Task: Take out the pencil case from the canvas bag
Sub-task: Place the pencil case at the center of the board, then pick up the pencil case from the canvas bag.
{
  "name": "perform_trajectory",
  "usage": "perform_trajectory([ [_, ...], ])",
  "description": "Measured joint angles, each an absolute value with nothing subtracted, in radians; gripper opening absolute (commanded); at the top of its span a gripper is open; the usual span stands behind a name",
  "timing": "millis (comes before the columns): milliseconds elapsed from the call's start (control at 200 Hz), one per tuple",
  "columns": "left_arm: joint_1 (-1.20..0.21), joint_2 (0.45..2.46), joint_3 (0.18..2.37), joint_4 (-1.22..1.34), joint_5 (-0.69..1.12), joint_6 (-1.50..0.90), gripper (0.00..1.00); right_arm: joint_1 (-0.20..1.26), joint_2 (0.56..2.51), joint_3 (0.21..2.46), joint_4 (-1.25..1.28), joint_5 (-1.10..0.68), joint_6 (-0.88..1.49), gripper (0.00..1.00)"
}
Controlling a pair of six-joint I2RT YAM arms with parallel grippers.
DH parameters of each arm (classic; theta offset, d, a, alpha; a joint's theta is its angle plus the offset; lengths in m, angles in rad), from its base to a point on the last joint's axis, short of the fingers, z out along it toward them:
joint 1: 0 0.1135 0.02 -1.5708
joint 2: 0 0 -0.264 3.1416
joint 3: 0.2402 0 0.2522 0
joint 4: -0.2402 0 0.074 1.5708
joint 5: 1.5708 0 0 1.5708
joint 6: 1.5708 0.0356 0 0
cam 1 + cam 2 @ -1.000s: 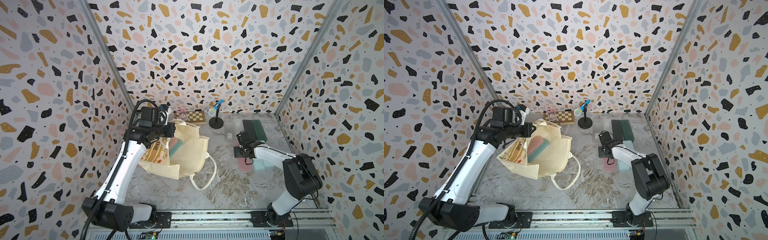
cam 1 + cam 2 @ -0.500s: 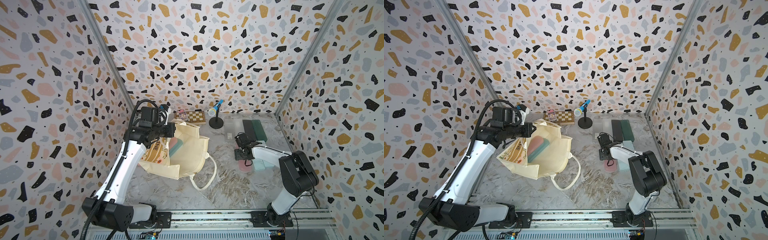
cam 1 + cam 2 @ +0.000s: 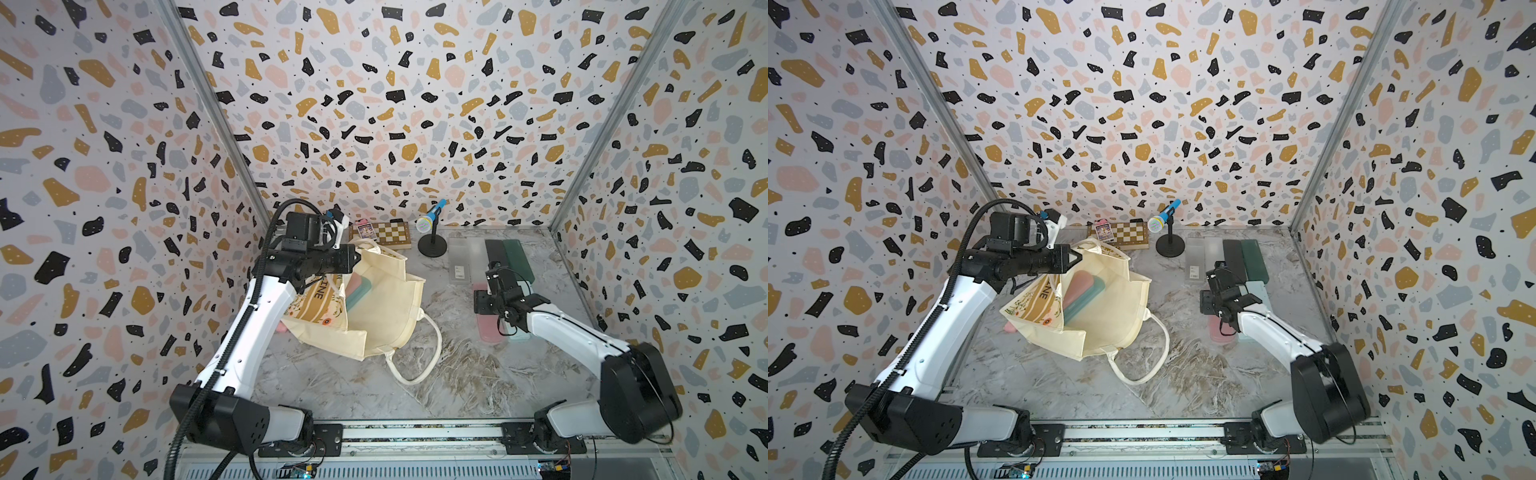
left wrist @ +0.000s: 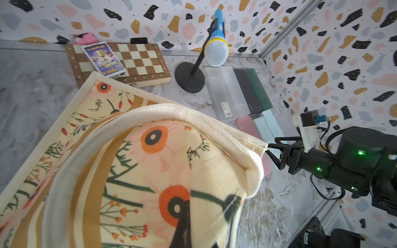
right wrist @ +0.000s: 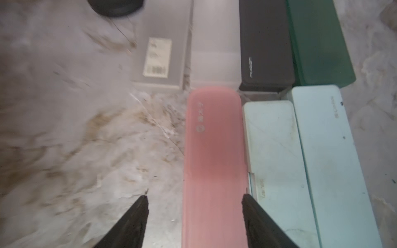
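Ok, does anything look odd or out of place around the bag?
Yes: a pink object pokes out from under the canvas bag on the left arm's side, with the bag lying partly over it. I cannot tell what it is. Nothing looks spilled or damaged.

I see three walls [image 3: 374, 104] papered in terrazzo speckle, grey metal posts [image 3: 210, 108] in the back corners, a marbled grey-and-tan tabletop [image 3: 374, 386], and a metal rail [image 3: 415, 432] along its near edge.

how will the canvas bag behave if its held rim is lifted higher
Probably floppy: the canvas bag folds and sags below the left gripper. The pencil cases inside may slide toward the low side. Its loose handle would likely trail.
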State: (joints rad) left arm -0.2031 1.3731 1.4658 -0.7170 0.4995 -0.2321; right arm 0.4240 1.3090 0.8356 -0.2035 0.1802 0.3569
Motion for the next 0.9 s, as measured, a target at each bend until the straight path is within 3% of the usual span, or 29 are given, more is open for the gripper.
perform_trajectory([
  [170,-0.203,1.404,1.466,-0.685,0.617,-0.253,0.0,0.54,1.142,0.804,-0.115,0.129,0.334,0.7],
  [511,-0.216,1.438,1.466,-0.655,0.692,-0.298,0.0,0.922,0.982,0.722,0.024,0.058,0.262,0.7],
  [696,-0.242,1.439,1.466,-0.653,0.671,-0.308,0.0,1.08,1.05,0.721,0.091,0.062,0.233,0.68],
  [901,-0.247,1.439,1.466,-0.653,0.665,-0.307,0.0,1.111,1.25,0.727,0.112,0.082,0.225,0.64],
])
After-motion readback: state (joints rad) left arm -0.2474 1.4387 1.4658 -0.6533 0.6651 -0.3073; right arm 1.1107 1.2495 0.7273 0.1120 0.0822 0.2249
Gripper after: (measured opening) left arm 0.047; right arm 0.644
